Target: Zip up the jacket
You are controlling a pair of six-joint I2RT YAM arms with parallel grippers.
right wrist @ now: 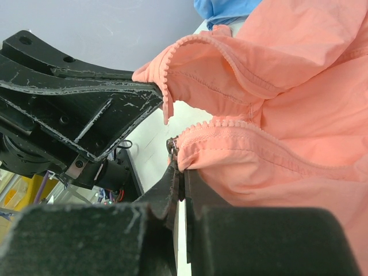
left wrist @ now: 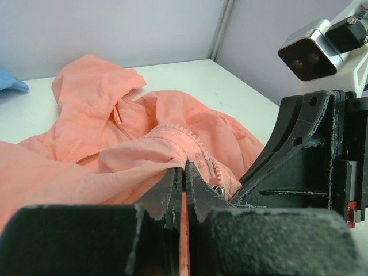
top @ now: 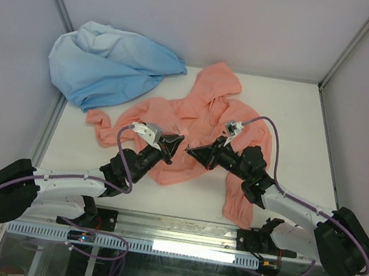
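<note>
Though crumpled, thin salmon jacket shows ridged zip teeth.

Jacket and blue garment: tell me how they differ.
The jacket is salmon pink; the blue garment is light blue. The jacket lies spread centrally, the blue garment bunched at the far left corner. The left hand and right hand pinch the jacket's zip edges; nothing touches the blue garment. Both are rumpled fabric.

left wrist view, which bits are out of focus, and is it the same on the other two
Left wrist view: the left gripper is soft near the lens, the jacket zip teeth sharp. Right wrist view: the right gripper likewise blurred, stitching crisp. Top external view: even light, faint shadows, all in focus.
</note>
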